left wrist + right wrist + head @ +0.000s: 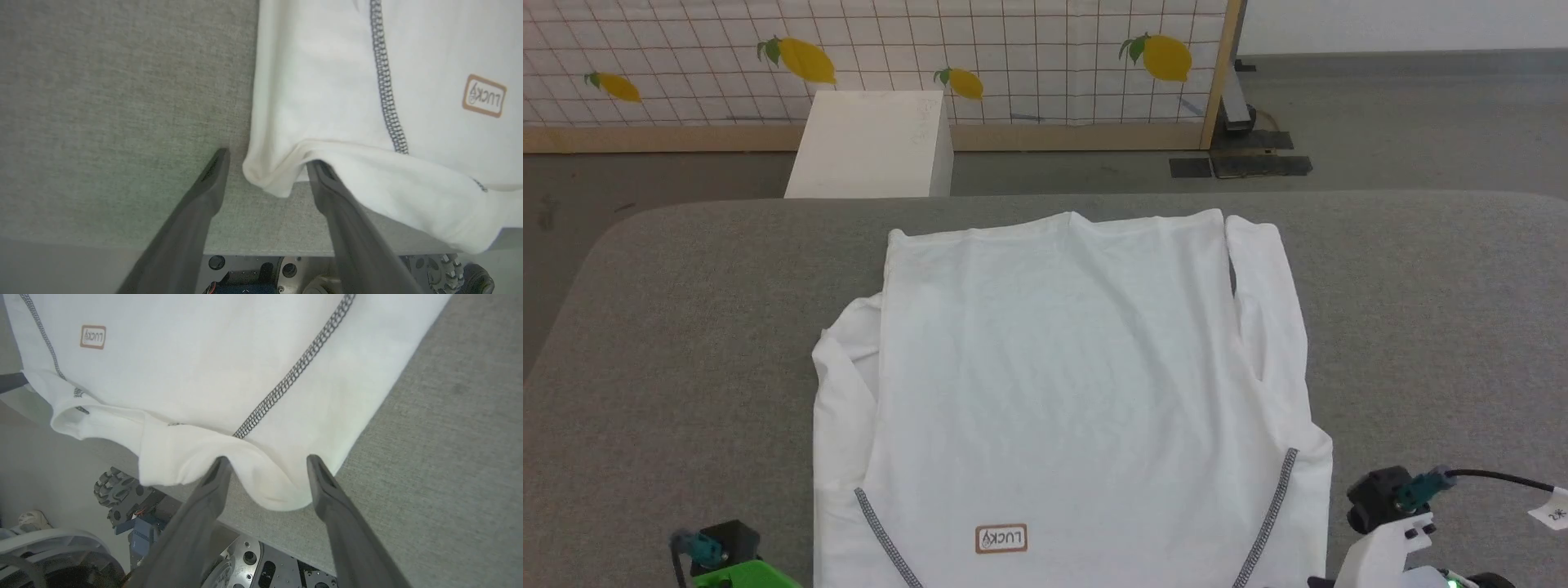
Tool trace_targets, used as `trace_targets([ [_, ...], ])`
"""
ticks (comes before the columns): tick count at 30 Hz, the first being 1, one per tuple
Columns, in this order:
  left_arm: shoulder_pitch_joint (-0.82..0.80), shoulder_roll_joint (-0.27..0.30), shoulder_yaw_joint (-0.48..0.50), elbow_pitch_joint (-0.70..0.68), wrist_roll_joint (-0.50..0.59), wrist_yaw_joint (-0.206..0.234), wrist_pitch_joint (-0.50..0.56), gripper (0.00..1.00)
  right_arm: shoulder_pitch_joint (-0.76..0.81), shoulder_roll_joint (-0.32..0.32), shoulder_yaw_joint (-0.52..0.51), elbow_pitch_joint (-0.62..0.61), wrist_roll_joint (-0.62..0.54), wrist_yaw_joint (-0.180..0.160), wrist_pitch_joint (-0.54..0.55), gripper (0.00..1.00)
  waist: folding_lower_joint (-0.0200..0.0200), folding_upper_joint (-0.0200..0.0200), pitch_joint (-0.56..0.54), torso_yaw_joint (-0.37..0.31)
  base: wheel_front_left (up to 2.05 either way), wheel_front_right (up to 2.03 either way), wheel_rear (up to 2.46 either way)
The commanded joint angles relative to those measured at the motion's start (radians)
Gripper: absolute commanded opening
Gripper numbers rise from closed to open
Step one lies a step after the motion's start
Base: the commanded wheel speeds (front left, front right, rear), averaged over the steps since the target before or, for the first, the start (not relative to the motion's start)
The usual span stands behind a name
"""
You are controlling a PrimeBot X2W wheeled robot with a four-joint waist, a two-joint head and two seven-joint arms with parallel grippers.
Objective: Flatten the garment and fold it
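While the garment (1062, 384) lies spread on the grey cloth-covered table (686, 327), its collar end reaches the middle of the near edge and its hem points toward the far edge. It is a white, soft, long-sleeved shirt, mostly flat, with faint creases running across the body. Two dark grey zigzag seams slant outward from the neck, one on the left shoulder (886, 535) and one on the right shoulder (1270, 514). Between them sits a small rectangular label (1001, 539) with a tan border. The left sleeve (841, 392) bulges out along the body's left side, bunched and partly tucked under. The right sleeve (1270, 302) lies straight along the right side, with a dark slit of shadow between it and the body. The hem is nearly straight, with a small peak near its middle. In both wrist views the neck edge droops a little over the table's near edge.

The left gripper (268, 158) has its fingers spread wide at the left shoulder corner. That rounded corner lies loose between them, unpinched, and one fingertip (316, 167) meets the fold's edge. The right gripper (267, 458) is likewise wide apart at the right shoulder corner, holding nothing; the cloth sags between its fingers.
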Motion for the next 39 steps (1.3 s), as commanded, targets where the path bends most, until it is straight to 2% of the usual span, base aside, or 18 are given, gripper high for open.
trace_targets([
  [1, 0.014, 0.021, 0.015, -0.007, -0.007, 0.017, -0.002, 1.00, -0.022, 0.004, -0.010, -0.016, 0.010, -0.002, -0.008, 1.00, 0.0001, 0.0000, -0.001, -0.001, 0.00, 0.00, 0.00],
  [10, 0.024, 0.104, 0.110, -0.141, 0.005, 0.100, 0.004, 1.00, -0.113, 0.000, -0.141, -0.116, 0.035, -0.002, 0.010, 1.00, 0.0001, 0.0000, 0.024, 0.003, 0.00, 0.00, 0.00],
  [12, 0.016, 0.105, 0.151, -0.169, 0.012, 0.110, -0.041, 1.00, -0.155, -0.002, -0.182, -0.129, 0.014, -0.002, 0.004, 1.00, 0.0001, 0.0000, 0.039, 0.006, 0.00, 0.00, 0.00],
  [14, -0.007, 0.099, 0.198, -0.194, 0.037, 0.106, -0.133, 1.00, -0.206, 0.012, -0.222, -0.125, -0.003, -0.002, -0.007, 1.00, 0.0001, 0.0000, 0.058, 0.008, 0.00, 0.00, 0.00],
  [19, -0.099, 0.042, 0.283, -0.206, 0.102, 0.037, -0.433, 1.00, -0.390, 0.048, -0.309, -0.043, -0.104, -0.002, -0.063, 1.00, 0.0001, 0.0000, 0.137, 0.020, 0.00, 0.00, 0.00],
  [25, -0.205, -0.020, 0.284, -0.145, 0.185, -0.072, -0.743, 1.00, -0.623, 0.076, -0.347, 0.146, -0.257, -0.002, -0.125, 1.00, 0.0001, 0.0000, 0.247, 0.040, 0.00, 0.00, 0.00],
  [27, -0.237, -0.028, 0.275, -0.123, 0.224, -0.103, -0.803, 1.00, -0.696, 0.081, -0.356, 0.224, -0.303, -0.002, -0.128, 1.00, 0.0001, 0.0000, 0.283, 0.050, 0.00, 0.00, 0.00],
  [33, -0.313, -0.114, 0.314, -0.115, 0.316, -0.182, -0.839, 1.00, -0.885, 0.098, -0.368, 0.419, -0.442, -0.002, -0.113, 1.00, 0.0001, 0.0000, 0.376, 0.076, 0.00, 0.00, 0.00],
  [39, -0.338, -0.207, 0.378, -0.110, 0.401, -0.268, -0.840, 1.00, -0.994, 0.096, -0.359, 0.553, -0.558, -0.002, -0.092, 1.00, 0.0001, 0.0000, 0.434, 0.096, 0.00, 0.00, 0.00],
])
